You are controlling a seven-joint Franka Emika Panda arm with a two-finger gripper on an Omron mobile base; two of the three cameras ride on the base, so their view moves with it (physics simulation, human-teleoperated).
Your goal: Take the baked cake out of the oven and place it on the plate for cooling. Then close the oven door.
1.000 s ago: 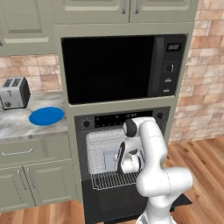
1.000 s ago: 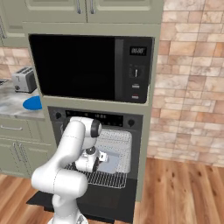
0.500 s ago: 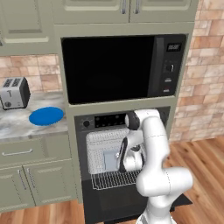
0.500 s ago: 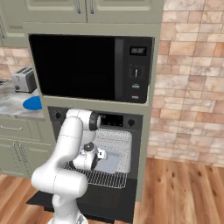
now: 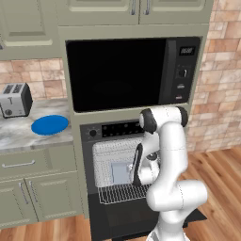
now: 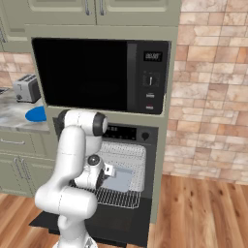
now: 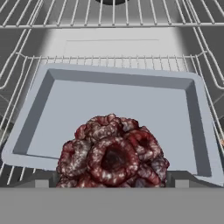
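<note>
Since a second ago the arm's elbow has risen and drawn back from the oven; the hand remains low inside the cavity. The oven door (image 5: 141,221) lies dropped open, largely behind the arm. The plate (image 5: 49,124) sits near the worktop's front edge, its right part cut off in the right base view. The grey tray (image 7: 118,118) rests on the rack, and the baked cake (image 7: 113,153) is at its near edge. The fingertips are hidden, so I cannot tell whether the gripper (image 5: 137,176) grasps it.

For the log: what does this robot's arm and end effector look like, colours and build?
A glossy white arm of rounded tubular segments, with dark bands at the joints. The wrist carries a dark end effector and a small white box-shaped fitting. No cables or markings are visible.
</note>
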